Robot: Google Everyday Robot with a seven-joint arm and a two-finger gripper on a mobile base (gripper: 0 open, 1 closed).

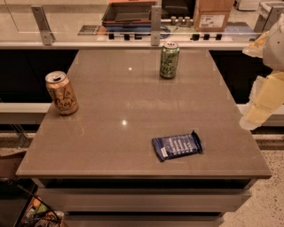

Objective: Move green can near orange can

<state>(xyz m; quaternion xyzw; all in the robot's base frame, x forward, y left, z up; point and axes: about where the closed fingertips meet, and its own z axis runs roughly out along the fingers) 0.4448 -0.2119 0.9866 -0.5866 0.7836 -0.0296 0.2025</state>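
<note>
The green can (pixel 169 60) stands upright at the far middle of the grey table (pixel 111 146). The orange can (pixel 61 92) stands upright near the table's left edge, well apart from the green can. My gripper (pixel 254 116) shows as pale yellow and white parts at the right edge of the view, beyond the table's right side. It hangs to the right of the green can and nearer to me, touching nothing that I can see.
A dark blue snack packet (pixel 177 146) lies flat on the near right part of the table. A glass rail with metal posts (pixel 155 24) runs along the far edge. Behind it are a tray (pixel 128 12) and a cardboard box (pixel 213 14).
</note>
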